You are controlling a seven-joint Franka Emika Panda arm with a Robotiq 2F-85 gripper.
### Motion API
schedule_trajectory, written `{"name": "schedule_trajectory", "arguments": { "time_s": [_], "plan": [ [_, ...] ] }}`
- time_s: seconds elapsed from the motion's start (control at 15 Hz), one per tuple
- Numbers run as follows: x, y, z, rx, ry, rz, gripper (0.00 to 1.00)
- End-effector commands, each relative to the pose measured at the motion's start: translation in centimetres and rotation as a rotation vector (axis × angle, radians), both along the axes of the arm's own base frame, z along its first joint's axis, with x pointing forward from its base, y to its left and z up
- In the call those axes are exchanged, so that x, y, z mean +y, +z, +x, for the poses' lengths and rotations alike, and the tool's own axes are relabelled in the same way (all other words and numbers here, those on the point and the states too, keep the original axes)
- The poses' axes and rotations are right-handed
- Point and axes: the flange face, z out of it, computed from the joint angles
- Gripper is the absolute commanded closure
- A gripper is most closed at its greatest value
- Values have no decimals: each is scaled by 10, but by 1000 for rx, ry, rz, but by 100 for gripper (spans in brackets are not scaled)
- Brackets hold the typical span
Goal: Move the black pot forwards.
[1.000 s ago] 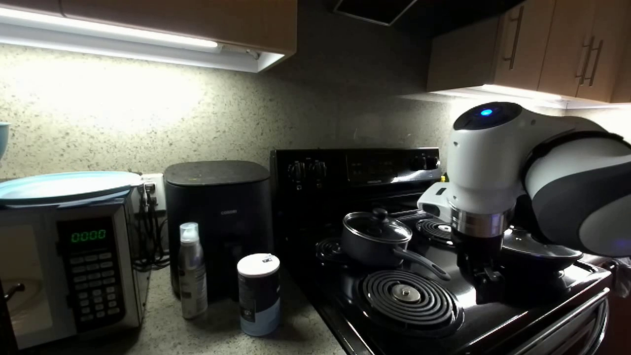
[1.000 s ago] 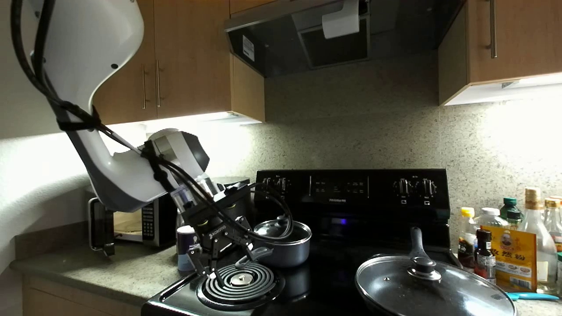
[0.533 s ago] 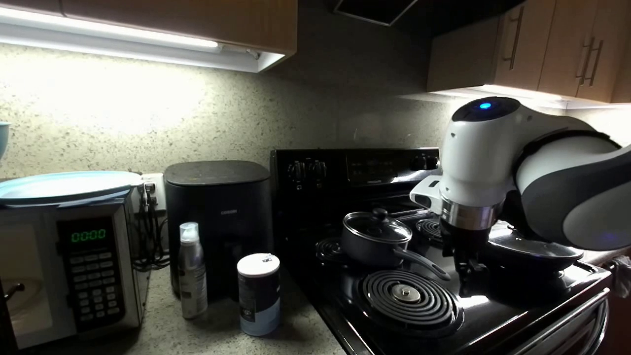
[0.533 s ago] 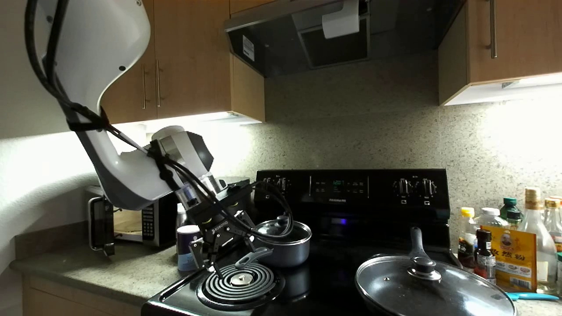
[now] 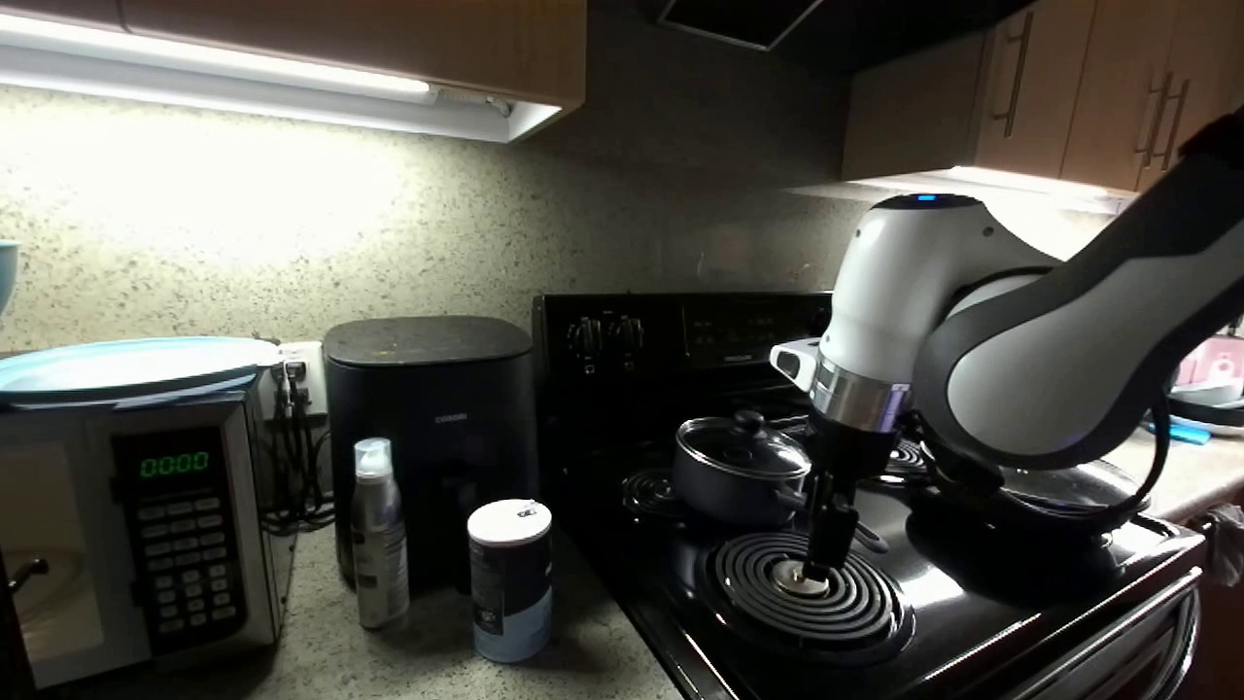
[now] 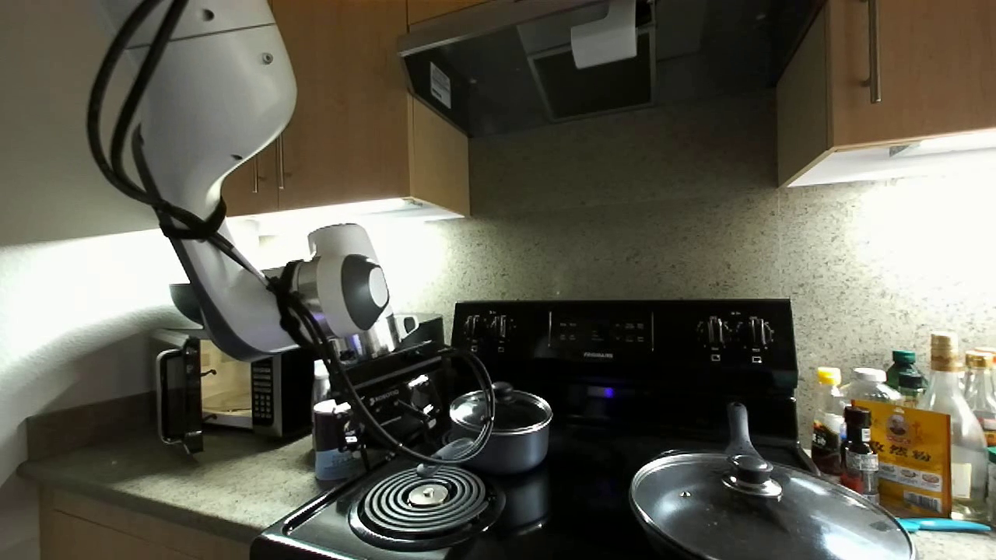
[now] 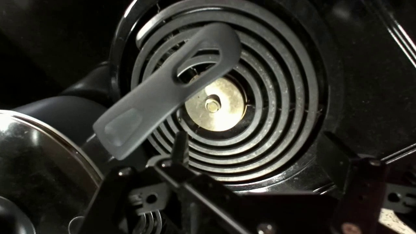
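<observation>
The black pot stands at the back of the stove, with its glass lid and knob on. It also shows in an exterior view. Its grey handle reaches out over the front coil burner. In the wrist view only part of the lid shows, at lower left. My gripper is open and empty over that burner, beside the handle. The handle is not between the fingers; it lies past the left one in the wrist view. In an exterior view my gripper hides part of the handle.
The wide black lidded pan is on the stove's other side. A canister, a spray bottle and an air fryer stand on the counter beside the stove. Several bottles stand on the far counter. A cable loop hangs from my arm.
My arm has moved over the coil burner towards the pot, and the gripper has turned. It now covers part of the handle in an exterior view. The pot has not moved.
</observation>
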Motion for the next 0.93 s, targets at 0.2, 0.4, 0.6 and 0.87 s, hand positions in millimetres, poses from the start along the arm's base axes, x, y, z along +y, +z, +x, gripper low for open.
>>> {"name": "schedule_trajectory", "arguments": {
  "time_s": [0.2, 0.4, 0.6, 0.87],
  "plan": [
    [-3, 9, -3, -2, -237, 162, 0],
    [-10, 18, -6, -33, -363, 258, 0],
    [-20, 29, -7, -100, -486, 326, 0],
    [-19, 28, 2, -112, -490, 325, 0]
  ]
}}
